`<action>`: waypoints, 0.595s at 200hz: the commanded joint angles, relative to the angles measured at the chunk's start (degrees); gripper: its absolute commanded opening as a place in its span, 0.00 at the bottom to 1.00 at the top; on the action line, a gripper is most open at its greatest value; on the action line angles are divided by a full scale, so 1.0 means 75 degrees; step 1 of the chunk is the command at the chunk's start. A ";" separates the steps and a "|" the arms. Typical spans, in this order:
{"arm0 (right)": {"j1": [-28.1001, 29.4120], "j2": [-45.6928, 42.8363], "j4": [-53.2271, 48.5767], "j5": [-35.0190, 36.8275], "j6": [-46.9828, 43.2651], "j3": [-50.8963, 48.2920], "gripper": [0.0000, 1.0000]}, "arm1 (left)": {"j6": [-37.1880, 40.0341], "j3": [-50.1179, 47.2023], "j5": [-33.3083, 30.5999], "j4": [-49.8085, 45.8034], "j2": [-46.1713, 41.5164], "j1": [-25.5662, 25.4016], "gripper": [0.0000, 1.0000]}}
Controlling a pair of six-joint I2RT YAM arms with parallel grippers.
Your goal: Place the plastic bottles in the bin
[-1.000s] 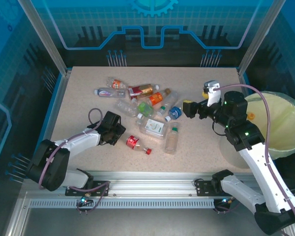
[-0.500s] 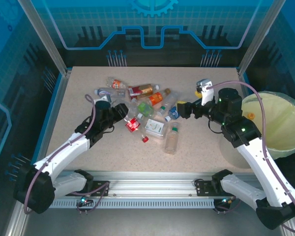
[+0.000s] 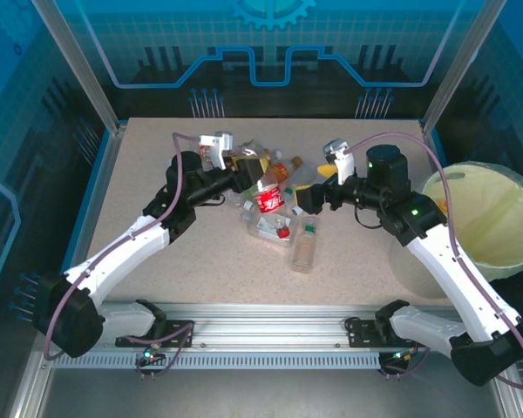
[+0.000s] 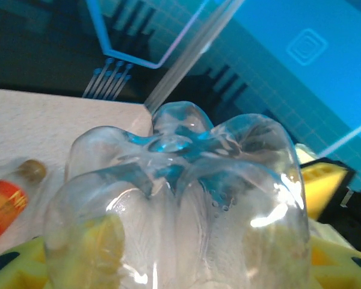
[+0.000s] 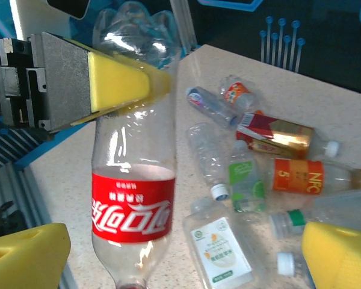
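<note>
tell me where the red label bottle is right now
In the top view, the red-label bottle hangs cap-down from the left gripper, over the bottle pile at mid-table.

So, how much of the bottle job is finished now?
Done: nothing sure; I see no bottle inside the bin. In hand: the left gripper is shut on the red-label bottle, held cap down above the pile. The right gripper is open. Left: the other bottles lie on the table.
</note>
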 commanded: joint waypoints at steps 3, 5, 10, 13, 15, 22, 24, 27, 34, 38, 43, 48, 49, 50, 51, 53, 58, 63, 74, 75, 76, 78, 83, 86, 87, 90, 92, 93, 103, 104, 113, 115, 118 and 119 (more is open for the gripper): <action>0.0199 0.0345 0.0415 -0.0701 0.0406 0.0148 1.00 | 0.0257 0.0339 0.0638 0.1040 0.0239 -0.0199 0.41; 0.0207 0.0389 0.0433 -0.0690 0.0435 0.0166 1.00 | 0.0268 0.0350 0.0651 0.1080 0.0256 -0.0217 0.41; 0.0223 0.0478 0.0478 -0.0673 0.0535 0.0192 1.00 | 0.0291 0.0364 0.0676 0.1166 0.0287 -0.0249 0.41; 0.0230 0.0521 0.0532 -0.0673 0.0605 0.0207 1.00 | 0.0313 0.0376 0.0694 0.1219 0.0308 -0.0274 0.41; 0.0229 0.0559 0.0559 -0.0677 0.0652 0.0210 1.00 | 0.0329 0.0383 0.0706 0.1248 0.0323 -0.0280 0.41; 0.0244 0.0667 0.0684 -0.0765 0.0798 0.0222 1.00 | 0.0376 0.0406 0.0734 0.1344 0.0350 -0.0320 0.41; 0.0238 0.0701 0.0726 -0.0796 0.0841 0.0222 1.00 | 0.0389 0.0411 0.0742 0.1367 0.0374 -0.0324 0.41; 0.0250 0.0742 0.0795 -0.0870 0.0891 0.0212 1.00 | 0.0407 0.0421 0.0764 0.1402 0.0391 -0.0337 0.41; 0.0285 0.0850 0.0934 -0.1080 0.0954 0.0199 1.00 | 0.0431 0.0462 0.0871 0.1474 0.0446 -0.0346 0.41; 0.0307 0.0904 0.0968 -0.1192 0.0943 0.0211 1.00 | 0.0436 0.0487 0.0948 0.1500 0.0475 -0.0351 0.41; 0.0348 0.1003 0.0976 -0.1356 0.0897 0.0250 1.00 | 0.0451 0.0532 0.1029 0.1508 0.0517 -0.0364 0.41; 0.0401 0.1073 0.0960 -0.1458 0.0828 0.0283 1.00 | 0.0454 0.0572 0.1113 0.1508 0.0546 -0.0369 0.41; 0.0412 0.1088 0.0954 -0.1466 0.0822 0.0294 1.00 | 0.0459 0.0580 0.1130 0.1508 0.0548 -0.0373 0.41; 0.0418 0.1101 0.0950 -0.1482 0.0813 0.0299 1.00 | 0.0461 0.0584 0.1144 0.1514 0.0549 -0.0380 0.41; 0.0427 0.1108 0.0943 -0.1496 0.0808 0.0313 1.00 | 0.0468 0.0592 0.1157 0.1517 0.0562 -0.0384 0.41; 0.0448 0.1145 0.0931 -0.1521 0.0782 0.0330 1.00 | 0.0473 0.0607 0.1182 0.1519 0.0577 -0.0381 0.41; 0.0499 0.1213 0.0888 -0.1595 0.0723 0.0376 1.00 | 0.0481 0.0631 0.1246 0.1520 0.0604 -0.0398 0.41; 0.0543 0.1288 0.0839 -0.1701 0.0643 0.0433 1.00 | 0.0518 0.0657 0.1271 0.1520 0.0619 -0.0416 0.41; 0.0617 0.1389 0.0774 -0.1810 0.0561 0.0519 1.00 | 0.0540 0.0659 0.1251 0.1531 0.0632 -0.0442 0.41; 0.0620 0.1398 0.0773 -0.1818 0.0560 0.0523 1.00 | 0.0542 0.0659 0.1252 0.1537 0.0638 -0.0444 0.41; 0.0622 0.1408 0.0772 -0.1822 0.0553 0.0531 1.00 | 0.0544 0.0659 0.1246 0.1540 0.0641 -0.0439 0.41; 0.0626 0.1410 0.0774 -0.1826 0.0548 0.0537 1.00 | 0.0545 0.0659 0.1239 0.1551 0.0641 -0.0445 0.41; 0.0646 0.1441 0.0771 -0.1831 0.0523 0.0549 1.00 | 0.0545 0.0649 0.1240 0.1572 0.0644 -0.0440 0.41; 0.0652 0.1455 0.0772 -0.1829 0.0521 0.0556 1.00 | 0.0543 0.0647 0.1226 0.1577 0.0644 -0.0446 0.41; 0.0649 0.1455 0.0772 -0.1822 0.0522 0.0559 1.00 | 0.0544 0.0653 0.1228 0.1584 0.0644 -0.0446 0.41; 0.0654 0.1475 0.0787 -0.1805 0.0523 0.0562 1.00 | 0.0545 0.0638 0.1219 0.1598 0.0650 -0.0446 0.41; 0.0657 0.1486 0.0784 -0.1792 0.0523 0.0562 1.00 | 0.0545 0.0636 0.1218 0.1601 0.0649 -0.0446 0.41; 0.0652 0.1493 0.0783 -0.1786 0.0529 0.0562 1.00 | 0.0545 0.0636 0.1218 0.1607 0.0646 -0.0441 0.41; 0.0655 0.1523 0.0783 -0.1734 0.0534 0.0583 1.00 | 0.0542 0.0635 0.1229 0.1613 0.0664 -0.0446 0.41; 0.0651 0.1524 0.0783 -0.1733 0.0534 0.0584 1.00 | 0.0543 0.0635 0.1229 0.1613 0.0672 -0.0446 0.41; 0.0657 0.1572 0.0772 -0.1758 0.0546 0.0607 0.99 | 0.0532 0.0635 0.1265 0.1619 0.0691 -0.0441 0.41; 0.0667 0.1583 0.0777 -0.1771 0.0555 0.0614 0.98 | 0.0527 0.0635 0.1270 0.1624 0.0691 -0.0445 0.41; 0.0664 0.1592 0.0773 -0.1789 0.0560 0.0620 0.96 | 0.0522 0.0627 0.1286 0.1625 0.0701 -0.0446 0.41; 0.0661 0.1593 0.0772 -0.1796 0.0565 0.0620 0.95 | 0.0522 0.0625 0.1287 0.1631 0.0702 -0.0446 0.41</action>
